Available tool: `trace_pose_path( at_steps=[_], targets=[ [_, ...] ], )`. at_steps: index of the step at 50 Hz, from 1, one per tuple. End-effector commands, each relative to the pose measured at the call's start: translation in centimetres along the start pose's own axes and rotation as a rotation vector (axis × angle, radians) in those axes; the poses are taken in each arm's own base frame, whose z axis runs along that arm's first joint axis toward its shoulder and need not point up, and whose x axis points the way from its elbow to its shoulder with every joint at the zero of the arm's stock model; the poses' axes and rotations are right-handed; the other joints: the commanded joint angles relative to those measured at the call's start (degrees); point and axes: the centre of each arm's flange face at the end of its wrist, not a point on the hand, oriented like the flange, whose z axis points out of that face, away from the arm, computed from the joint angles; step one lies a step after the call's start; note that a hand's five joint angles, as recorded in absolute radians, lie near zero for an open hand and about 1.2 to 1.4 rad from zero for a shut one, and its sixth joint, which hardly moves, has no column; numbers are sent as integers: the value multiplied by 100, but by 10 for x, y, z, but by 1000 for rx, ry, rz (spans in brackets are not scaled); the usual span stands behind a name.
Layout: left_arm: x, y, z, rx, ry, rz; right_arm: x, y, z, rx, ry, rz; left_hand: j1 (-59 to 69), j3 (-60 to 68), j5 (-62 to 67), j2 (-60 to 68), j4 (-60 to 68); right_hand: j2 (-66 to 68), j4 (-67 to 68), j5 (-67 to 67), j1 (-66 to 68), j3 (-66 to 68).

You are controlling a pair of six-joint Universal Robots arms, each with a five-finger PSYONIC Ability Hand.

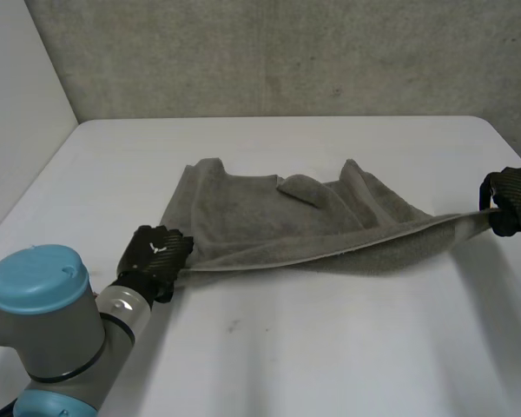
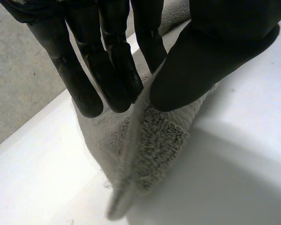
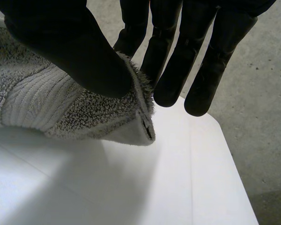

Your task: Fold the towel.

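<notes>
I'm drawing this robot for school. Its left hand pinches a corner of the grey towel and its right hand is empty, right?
Not quite. The right hand is not empty: the right wrist view shows its thumb and fingers pinching another corner of the towel. The left hand does pinch its corner.

The black right hand (image 1: pixel 511 201), at the right corner of the grey terry towel (image 1: pixel 269 221), is cut off by the head view's edge. Its thumb hides the cloth it pinches. The black left hand (image 1: pixel 159 250) covers the left corner likewise. Folds at the towel's far side hide the cloth beneath.
</notes>
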Motion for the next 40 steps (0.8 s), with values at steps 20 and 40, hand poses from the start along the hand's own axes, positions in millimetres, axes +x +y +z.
trace_pose_path(
  at_steps=[20,40],
  targets=[
    [-82,-181,-97,243,-79,100,28,-158,-81,36,-50,-324,1403,1253,1352,1245,1264,1048,1030,1078,43,1041],
    [-74,-99,46,-26,17,93,-28,-65,17,-201,-201,-489,1403,1253,1352,1245,1264,1048,1030,1078,43,1041]
  ],
)
